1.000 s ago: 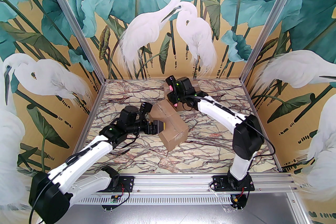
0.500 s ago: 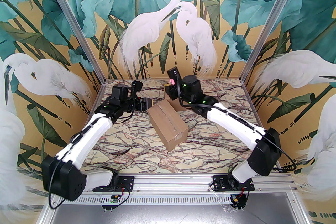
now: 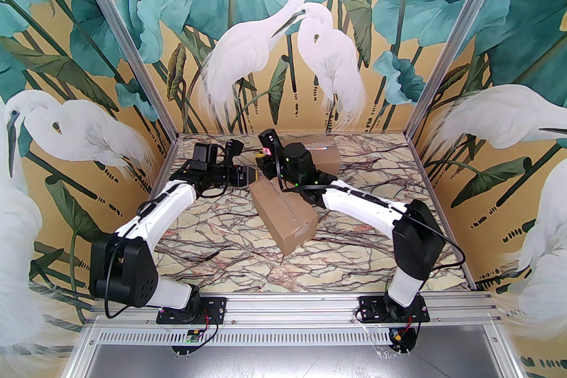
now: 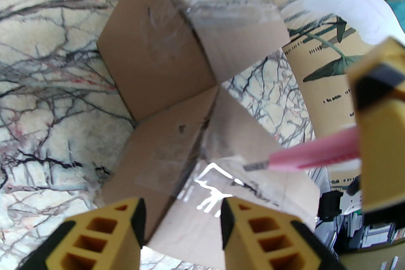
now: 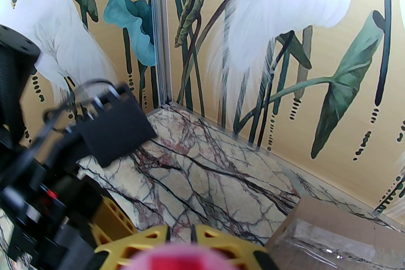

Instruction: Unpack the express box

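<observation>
The express box, brown cardboard sealed with clear tape, lies at an angle mid-table; its taped end is close to the left wrist camera. My left gripper is at the box's far-left end, jaws half apart, and the taped corner reaches in between the fingertips. My right gripper hovers above that same end, shut on a pink utility knife. The knife's blade points at the tape. In the right wrist view the knife sits between the yellow fingers.
A second taped cardboard box stands at the back of the marble table, also seen beyond the near box. Painted walls close in the left, back and right. Open marble lies in front of the express box and on the right.
My left arm left the box's long side for its far-left end, jaws narrowing. My right arm carried the knife left from the back box, uncovering it.
</observation>
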Controlling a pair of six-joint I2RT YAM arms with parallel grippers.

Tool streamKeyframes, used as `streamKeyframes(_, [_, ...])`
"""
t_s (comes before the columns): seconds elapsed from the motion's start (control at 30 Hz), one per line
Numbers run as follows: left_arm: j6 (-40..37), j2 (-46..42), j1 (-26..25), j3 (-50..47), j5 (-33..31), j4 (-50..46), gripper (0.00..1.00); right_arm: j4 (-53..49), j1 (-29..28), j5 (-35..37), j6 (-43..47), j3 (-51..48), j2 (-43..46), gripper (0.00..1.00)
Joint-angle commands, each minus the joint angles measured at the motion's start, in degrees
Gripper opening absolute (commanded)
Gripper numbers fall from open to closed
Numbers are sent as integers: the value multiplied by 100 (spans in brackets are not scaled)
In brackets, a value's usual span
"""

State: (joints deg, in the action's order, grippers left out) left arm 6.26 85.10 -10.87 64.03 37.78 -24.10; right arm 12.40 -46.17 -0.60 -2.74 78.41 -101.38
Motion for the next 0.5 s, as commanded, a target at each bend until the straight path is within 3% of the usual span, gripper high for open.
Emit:
streamKeyframes(0.0, [-165, 157, 34, 92, 396, 35, 50, 406, -6, 172, -24, 18, -109, 0])
streamKeyframes(0.23, [99, 125, 32, -241, 630, 200, 57, 282, -6, 130, -80, 115, -123, 0])
streamKeyframes(0.47, [1124, -232, 37, -925, 708, 839, 55, 109, -1, 97, -68, 79, -6, 0])
